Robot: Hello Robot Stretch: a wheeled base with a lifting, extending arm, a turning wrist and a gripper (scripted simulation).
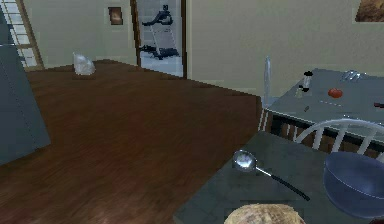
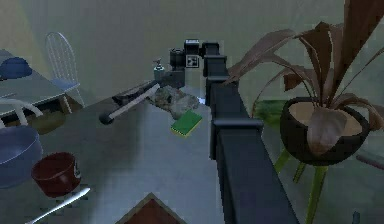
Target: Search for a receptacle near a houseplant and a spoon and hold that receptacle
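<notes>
In the arm side view a houseplant point(image 2: 320, 100) with brown drooping leaves stands in a dark round pot at the right. My arm point(image 2: 245, 160) rises over a grey counter point(image 2: 150, 165). The gripper point(image 2: 122, 106) reaches left from its white squares. A pale grey lump point(image 2: 172, 98) and a green sponge point(image 2: 186, 122) lie at it on the counter, so I cannot tell whether it holds anything. A red bowl point(image 2: 55, 172), a bluish glass bowl point(image 2: 15, 155) and a silver utensil point(image 2: 60, 207) sit at the lower left. In the forward view a ladle-like spoon point(image 1: 265, 172) lies beside the glass bowl point(image 1: 355, 180).
A round loaf point(image 1: 265, 214) sits at the counter's near edge. Beyond it stands a grey table point(image 1: 320, 100) with a red fruit point(image 1: 334, 92), a bottle point(image 1: 305, 80) and white chairs point(image 1: 335, 132). Dark wood floor point(image 1: 130, 130) stretches to a doorway point(image 1: 160, 35). A grey cabinet point(image 1: 15, 100) stands at the left.
</notes>
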